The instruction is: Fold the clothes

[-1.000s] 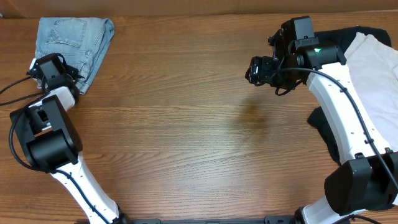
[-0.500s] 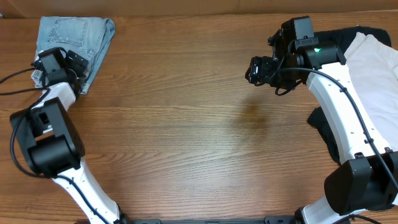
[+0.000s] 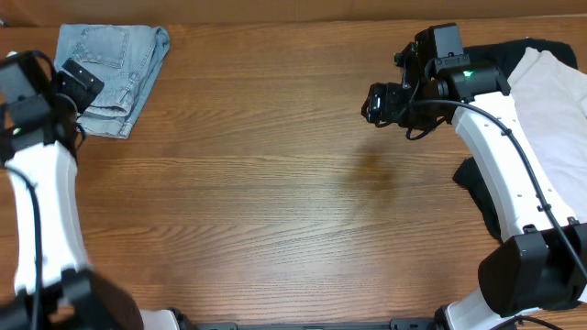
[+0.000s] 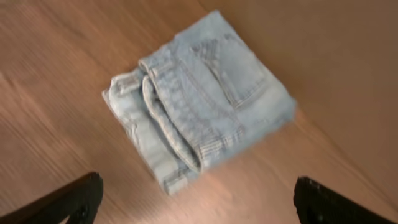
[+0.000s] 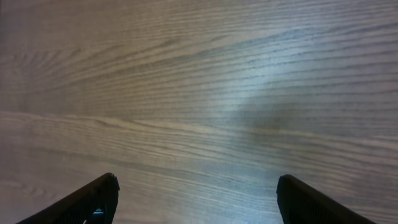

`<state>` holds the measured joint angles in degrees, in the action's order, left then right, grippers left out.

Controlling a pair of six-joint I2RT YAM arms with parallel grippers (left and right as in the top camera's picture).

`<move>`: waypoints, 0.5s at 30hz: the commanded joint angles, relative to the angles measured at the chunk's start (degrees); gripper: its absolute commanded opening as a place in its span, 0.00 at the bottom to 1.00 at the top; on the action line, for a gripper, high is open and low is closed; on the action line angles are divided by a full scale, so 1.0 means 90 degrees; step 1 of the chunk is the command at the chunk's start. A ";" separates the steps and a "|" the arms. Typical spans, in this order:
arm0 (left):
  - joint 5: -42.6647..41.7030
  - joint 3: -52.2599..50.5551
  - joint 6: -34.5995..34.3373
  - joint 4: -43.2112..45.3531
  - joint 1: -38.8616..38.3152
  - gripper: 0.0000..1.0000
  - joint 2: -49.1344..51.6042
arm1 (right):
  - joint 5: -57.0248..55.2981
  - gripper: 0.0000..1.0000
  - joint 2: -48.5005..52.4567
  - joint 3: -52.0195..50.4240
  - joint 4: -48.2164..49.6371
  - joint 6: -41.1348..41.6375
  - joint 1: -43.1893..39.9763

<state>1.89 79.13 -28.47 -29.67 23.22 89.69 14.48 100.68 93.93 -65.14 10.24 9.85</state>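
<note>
The clothes, a pair of light-blue denim shorts (image 3: pixel 112 73), lie folded into a compact bundle at the table's far left corner. In the left wrist view the shorts (image 4: pixel 199 106) show a stitched pocket on top and stacked hems along the near edge. My left gripper (image 3: pixel 81 87) hovers above the bundle's left edge, open and holding nothing; its dark fingers (image 4: pixel 68 202) sit wide apart at the frame's bottom corners. My right gripper (image 3: pixel 376 103) stands open over bare wood at the far right, and its fingers (image 5: pixel 84 202) have nothing between them.
A cream-beige garment (image 3: pixel 559 119) lies over a black garment (image 3: pixel 481 197) at the right edge, beside the right arm. The table's far edge runs just behind the shorts.
My left gripper has opened, let go of the shorts and risen away to the left. The bundle stays where it lay. The right arm has not moved.
</note>
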 commanded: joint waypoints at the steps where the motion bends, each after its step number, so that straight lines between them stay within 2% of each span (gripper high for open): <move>1: -0.0376 -0.0017 0.0187 -0.0510 -0.0034 1.00 -0.0559 | 0.0085 0.86 -0.0328 0.0525 -0.0233 -0.0347 0.0017; 8: -0.0374 -0.0024 0.0185 -0.1105 -0.0136 1.00 -0.0823 | 0.0087 0.94 -0.1229 0.1428 -0.1258 -0.0500 0.0017; 15: -0.0355 -0.0024 0.0187 -0.1188 -0.0027 1.00 -0.0760 | 0.0248 1.00 -0.2302 0.1549 -0.1800 -0.0471 0.0017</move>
<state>-0.91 79.11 -28.08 -40.32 22.26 82.46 15.25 82.87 106.96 -80.49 6.33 9.85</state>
